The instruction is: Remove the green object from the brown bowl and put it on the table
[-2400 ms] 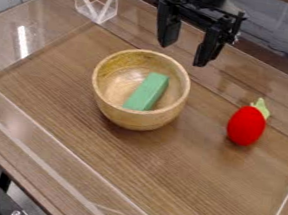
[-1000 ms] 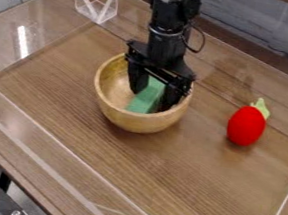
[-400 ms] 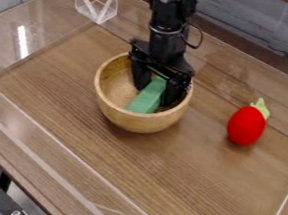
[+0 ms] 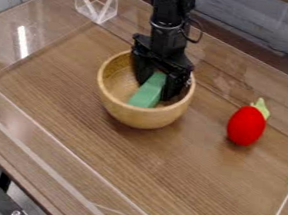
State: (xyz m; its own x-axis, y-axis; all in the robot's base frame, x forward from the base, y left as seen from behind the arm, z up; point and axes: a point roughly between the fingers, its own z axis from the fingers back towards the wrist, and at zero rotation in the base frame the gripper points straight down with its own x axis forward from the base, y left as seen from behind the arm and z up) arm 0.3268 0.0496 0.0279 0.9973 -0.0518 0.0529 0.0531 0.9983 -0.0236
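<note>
Hand (image 4: pixel 159 76) fingers apart, straddling flat mint green object (image 4: pixel 149 92) inside round grainy brown bowl (image 4: pixel 112 102).

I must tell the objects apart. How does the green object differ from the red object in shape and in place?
The green object is a flat long block; the red object is rounded with a green top. The green object lies in the brown bowl; the red object stands on the table. Neither is gripped.
</note>
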